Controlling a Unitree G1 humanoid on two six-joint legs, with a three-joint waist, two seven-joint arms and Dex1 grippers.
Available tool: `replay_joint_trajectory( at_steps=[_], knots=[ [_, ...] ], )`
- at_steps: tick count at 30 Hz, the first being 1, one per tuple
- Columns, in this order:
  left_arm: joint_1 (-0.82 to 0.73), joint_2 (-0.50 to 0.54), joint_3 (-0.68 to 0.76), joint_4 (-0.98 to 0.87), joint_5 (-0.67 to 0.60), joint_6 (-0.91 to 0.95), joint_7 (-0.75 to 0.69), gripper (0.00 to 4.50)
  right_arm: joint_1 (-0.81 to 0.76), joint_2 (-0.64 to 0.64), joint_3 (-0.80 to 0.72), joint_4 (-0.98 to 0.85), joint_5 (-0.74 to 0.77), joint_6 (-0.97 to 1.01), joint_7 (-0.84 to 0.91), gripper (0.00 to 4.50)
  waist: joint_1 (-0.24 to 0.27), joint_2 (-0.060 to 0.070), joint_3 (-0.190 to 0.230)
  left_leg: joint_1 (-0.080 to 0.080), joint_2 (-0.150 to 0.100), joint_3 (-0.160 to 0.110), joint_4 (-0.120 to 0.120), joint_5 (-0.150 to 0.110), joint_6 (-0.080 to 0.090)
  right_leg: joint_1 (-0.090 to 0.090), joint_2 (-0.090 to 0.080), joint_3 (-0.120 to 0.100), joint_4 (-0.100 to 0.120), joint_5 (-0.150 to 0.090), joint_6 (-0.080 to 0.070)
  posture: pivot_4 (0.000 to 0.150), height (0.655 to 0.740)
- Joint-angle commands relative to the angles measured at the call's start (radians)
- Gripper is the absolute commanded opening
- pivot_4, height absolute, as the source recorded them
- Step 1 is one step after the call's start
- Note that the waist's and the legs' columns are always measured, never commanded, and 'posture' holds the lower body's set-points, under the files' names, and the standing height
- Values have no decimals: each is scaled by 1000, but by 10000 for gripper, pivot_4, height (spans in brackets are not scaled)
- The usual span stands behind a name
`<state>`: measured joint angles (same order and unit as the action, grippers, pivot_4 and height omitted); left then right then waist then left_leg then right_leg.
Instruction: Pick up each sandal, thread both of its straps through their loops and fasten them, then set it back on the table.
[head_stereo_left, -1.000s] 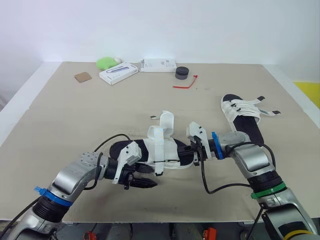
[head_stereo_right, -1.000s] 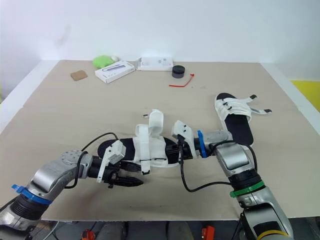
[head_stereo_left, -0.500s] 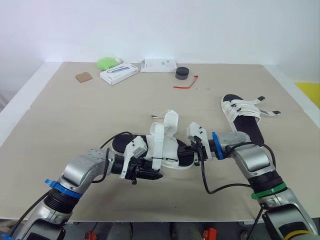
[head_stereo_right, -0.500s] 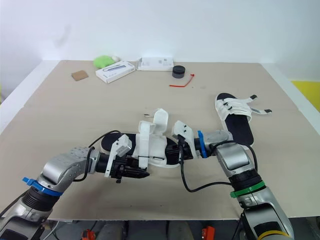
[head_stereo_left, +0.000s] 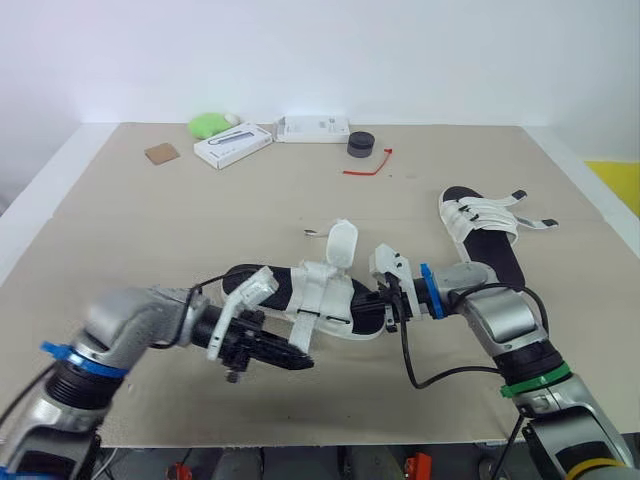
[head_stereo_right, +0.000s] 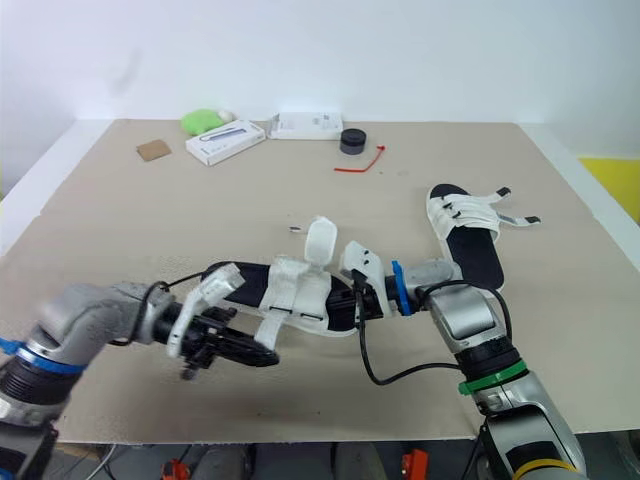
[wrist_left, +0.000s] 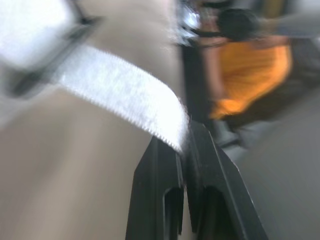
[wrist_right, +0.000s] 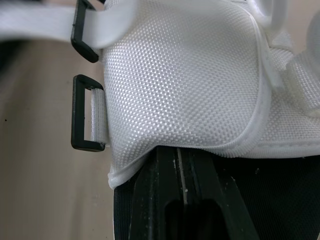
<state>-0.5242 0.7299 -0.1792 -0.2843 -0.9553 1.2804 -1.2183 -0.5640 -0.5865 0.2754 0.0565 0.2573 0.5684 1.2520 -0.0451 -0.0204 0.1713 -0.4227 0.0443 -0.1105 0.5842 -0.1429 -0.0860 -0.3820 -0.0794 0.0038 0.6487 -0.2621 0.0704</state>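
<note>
Currently, your left pincer (head_stereo_left: 300, 360) pinches the white strap (wrist_left: 120, 90) tip; your right pincer (head_stereo_left: 386, 309) clamps the sandal (head_stereo_left: 330, 298) at table (head_stereo_left: 150, 230) centre. Strap seems through its loop (wrist_right: 77, 35): draw it snug toward 8 o'clock, untwisted, then fold back to fasten.

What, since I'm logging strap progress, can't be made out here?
- Left wrist view: blur smears the strap and its loop; threading unreadable.
- Right wrist view: the white upper of the near sandal hides the tips of the right gripper.
- Head views: print on the white box is too small.
</note>
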Motion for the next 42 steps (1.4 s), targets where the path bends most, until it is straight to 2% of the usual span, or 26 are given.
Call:
replay_joint_trajectory(
  at_steps=[1,3,7,10,13,15,20,24,31,39,42],
  knots=[
    [-96,58,79,-1,-191,151,-94,699,23,-9,47,51,-33,20,-4,0,0,-1,1,0,1,0,0,0,0,0,1,0,0,0,0,1500,7400],
    [-139,44,106,35,-258,212,-78,699,21,-6,48,54,-34,19,-3,0,0,-1,1,0,1,0,0,0,0,0,1,0,0,0,0,1500,7400],
    [-217,-82,172,165,-328,298,72,699,21,-1,49,56,-35,16,-4,0,0,-1,1,0,1,0,0,0,0,0,1,0,0,0,0,1500,7400],
    [-260,-222,226,305,-284,329,256,699,22,2,51,55,-36,14,-5,0,0,-2,1,0,1,0,1,0,0,0,1,0,0,1,2,1500,7400],
    [-284,-313,262,429,-224,334,416,699,22,3,52,55,-36,14,-7,0,-1,-2,1,0,1,0,1,0,0,0,2,0,0,4,5,1500,7400],
    [-320,-406,339,604,-144,294,579,699,24,5,51,53,-35,15,-10,0,1,-2,1,1,1,0,1,0,0,1,2,0,0,4,5,1500,7400],
    [-392,-494,481,818,-78,237,744,699,36,2,49,38,-32,21,-16,0,0,-2,1,1,1,-1,2,1,-1,2,3,0,0,6,6,1500,7400],
    [-434,-513,528,905,-46,213,785,699,44,-2,46,29,-29,25,-21,0,0,-2,0,1,1,-1,2,1,-2,1,3,0,0,7,6,1500,7400],
    [-465,-532,525,983,20,177,782,699,50,-7,41,19,-26,33,-27,0,0,-2,0,1,1,-1,2,1,-2,2,3,1,0,7,6,1500,7400],
    [-449,-556,502,1002,113,113,798,699,56,-12,36,16,-24,34,-32,0,0,-1,-1,1,1,-1,2,1,-3,2,3,1,0,7,6,1500,7400],
    [-447,-566,503,990,123,93,789,9867,53,-13,35,18,-23,34,-31,0,0,-1,-1,3,1,-1,2,2,-3,3,3,1,0,7,6,1500,7400]
  ],
)
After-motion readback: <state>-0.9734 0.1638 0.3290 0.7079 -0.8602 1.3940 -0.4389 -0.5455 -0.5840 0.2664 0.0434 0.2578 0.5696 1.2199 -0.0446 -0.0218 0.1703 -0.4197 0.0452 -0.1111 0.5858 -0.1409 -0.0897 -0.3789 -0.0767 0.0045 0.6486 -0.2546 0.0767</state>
